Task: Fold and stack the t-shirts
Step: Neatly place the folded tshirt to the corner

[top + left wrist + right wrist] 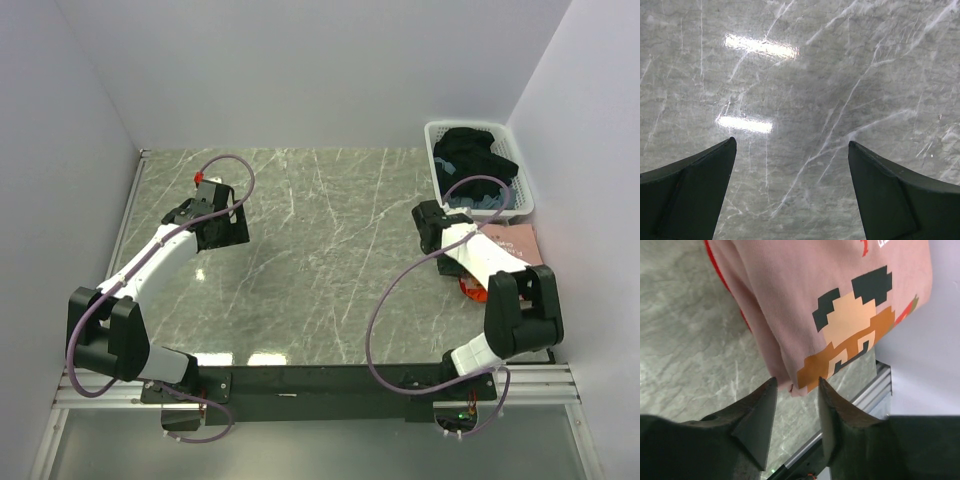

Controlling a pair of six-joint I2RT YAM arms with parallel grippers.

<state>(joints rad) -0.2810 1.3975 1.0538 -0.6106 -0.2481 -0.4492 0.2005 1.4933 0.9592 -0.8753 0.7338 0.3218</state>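
The folded dusty-pink tee [512, 245] lies at the table's right edge, its pixel-art graphic facing up in the right wrist view [805, 290]. The bright-orange tee [468, 288] peeks out from under it, and shows as a thin red-orange edge in the right wrist view [715, 265]. My right gripper [796, 382] is open with a narrow gap. A corner of the pink tee sits just at its fingertips, not pinched. In the top view its fingers are mostly hidden by the arm [440, 235]. My left gripper [222, 228] [791, 145] is wide open and empty above bare marble at the left.
A white plastic laundry basket [432, 130] with dark clothes stands at the back right, close to the right arm. Walls close in on the left, back and right. A metal rail [875, 390] runs along the table edge beside the tees.
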